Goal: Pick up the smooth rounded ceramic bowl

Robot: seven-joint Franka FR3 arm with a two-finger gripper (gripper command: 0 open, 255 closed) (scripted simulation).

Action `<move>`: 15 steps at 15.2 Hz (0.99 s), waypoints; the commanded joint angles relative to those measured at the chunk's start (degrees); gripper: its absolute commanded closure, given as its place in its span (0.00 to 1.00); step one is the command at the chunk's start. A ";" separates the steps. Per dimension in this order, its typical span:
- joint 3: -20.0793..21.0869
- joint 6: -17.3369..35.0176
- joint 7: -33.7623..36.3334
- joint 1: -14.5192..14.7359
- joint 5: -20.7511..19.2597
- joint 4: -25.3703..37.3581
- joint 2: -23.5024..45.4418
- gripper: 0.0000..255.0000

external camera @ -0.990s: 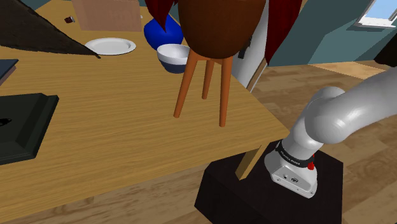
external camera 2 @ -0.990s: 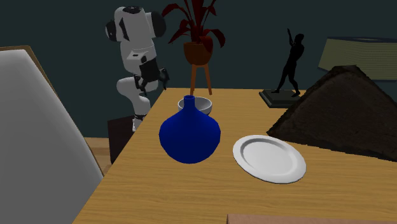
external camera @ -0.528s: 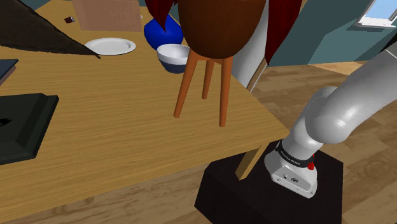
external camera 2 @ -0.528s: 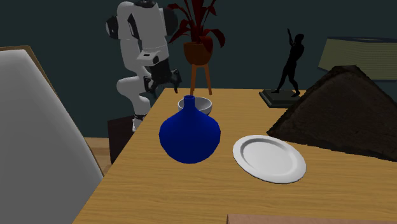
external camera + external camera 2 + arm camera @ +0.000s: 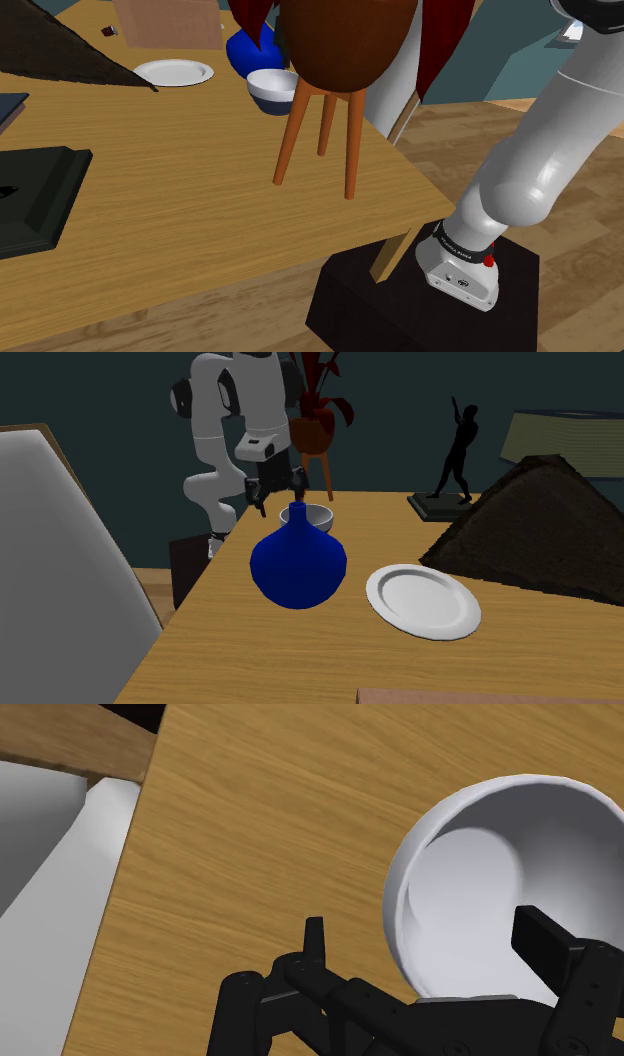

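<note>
The bowl (image 5: 272,88), white inside and dark blue outside, stands upright on the wooden table (image 5: 180,190), beside the legs of a plant stand. In the second exterior view the bowl (image 5: 318,515) peeks out behind a blue vase (image 5: 297,564), and my gripper (image 5: 277,490) hangs just above the bowl's left rim. In the wrist view the gripper (image 5: 428,939) is open. One finger (image 5: 314,939) is over bare table outside the bowl (image 5: 500,874), the other finger (image 5: 545,939) over its inside. Neither touches the rim.
A brown pot on a three-legged wooden stand (image 5: 340,110) rises close to the bowl. The blue vase (image 5: 243,50) and a white plate (image 5: 175,72) lie beyond it. A dark mound (image 5: 540,532), a black statuette (image 5: 457,452) and a white chair back (image 5: 60,582) ring the table.
The arm has swung toward the table. The gripper moved to the second exterior view's right and down, from beside the table edge to just above the bowl.
</note>
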 commanded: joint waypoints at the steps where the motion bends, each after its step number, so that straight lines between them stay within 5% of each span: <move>1: 0.03 0.76 0.04 0.03 -0.04 0.02 0.77 0.00; 8: 0.08 5.03 -0.50 0.08 0.03 -4.39 0.65 0.00; 9: 0.09 5.06 -0.48 0.09 0.03 -4.47 0.60 1.00; 15: 0.09 5.10 -0.48 0.09 0.03 -4.55 0.57 1.00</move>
